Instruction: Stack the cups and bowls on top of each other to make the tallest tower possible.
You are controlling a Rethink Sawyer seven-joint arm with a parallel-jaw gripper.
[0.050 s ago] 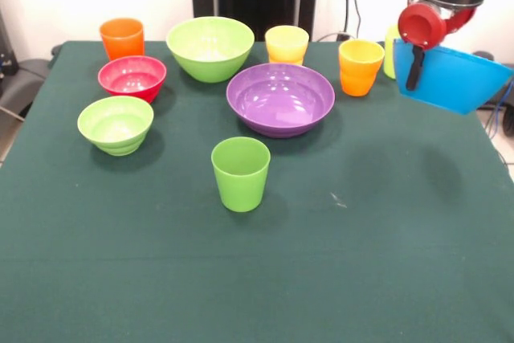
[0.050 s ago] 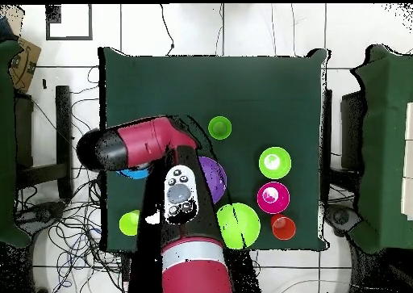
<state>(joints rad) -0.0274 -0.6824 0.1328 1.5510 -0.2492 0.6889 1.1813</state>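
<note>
**Blue bowl in the air, off to one side of the spread**

Starting nearest the front camera, you are looking at the green cup (image 1: 240, 173) standing upright and alone on the green tablecloth (image 1: 377, 247), well apart from everything else. Behind it, the wide purple bowl (image 1: 280, 98) is sitting open side up near the middle, with the small lime bowl (image 1: 116, 124) and the small red bowl (image 1: 132, 77) off to the front view's left, just beside each other. Farther back, the large lime bowl (image 1: 210, 47) is standing between the orange cup (image 1: 122, 38) and the pale yellow cup (image 1: 287, 43); the orange-yellow cup (image 1: 361, 67) is just right of the purple bowl, with a sliver of a yellow-green cup (image 1: 390, 52) behind it.

Nothing is stacked yet, so no tower is standing.

Your gripper (image 1: 414, 66) is hanging at the far right edge, clamped on the rim of the large blue bowl (image 1: 454, 78), one dark finger showing down the outer wall. The bowl is hanging tilted and clear of the cloth.

What matters for the coming move: the purple bowl, likely the widest base, is lying to the front view's left of the gripper, slightly farther from the camera and lower. From overhead the arm is covering most of the blue bowl, so its exact offset is hard to judge there.
</note>
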